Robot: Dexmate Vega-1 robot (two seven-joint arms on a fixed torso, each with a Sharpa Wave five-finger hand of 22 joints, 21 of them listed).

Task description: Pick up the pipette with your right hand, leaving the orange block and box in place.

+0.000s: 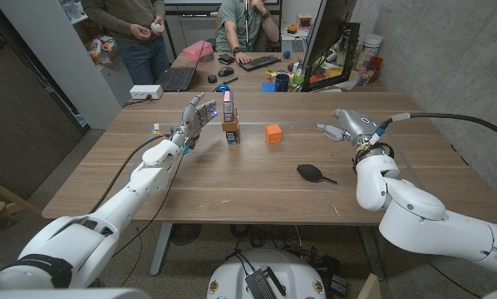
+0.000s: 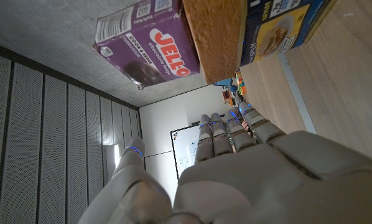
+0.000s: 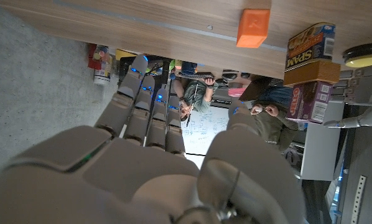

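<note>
Although our right hand [image 1: 338, 127] is raised over the far right of the tabletop [image 1: 232, 187], it holds nothing and its fingers are extended, so we judge the pick not yet begun. We find the black pipette [image 1: 312, 173] lying nearer the front edge, well apart from that hand. Orange block [image 1: 273, 133] and stacked box [image 1: 230, 118] stand untouched; our left hand [image 1: 197, 115] hovers released beside the box.
</note>
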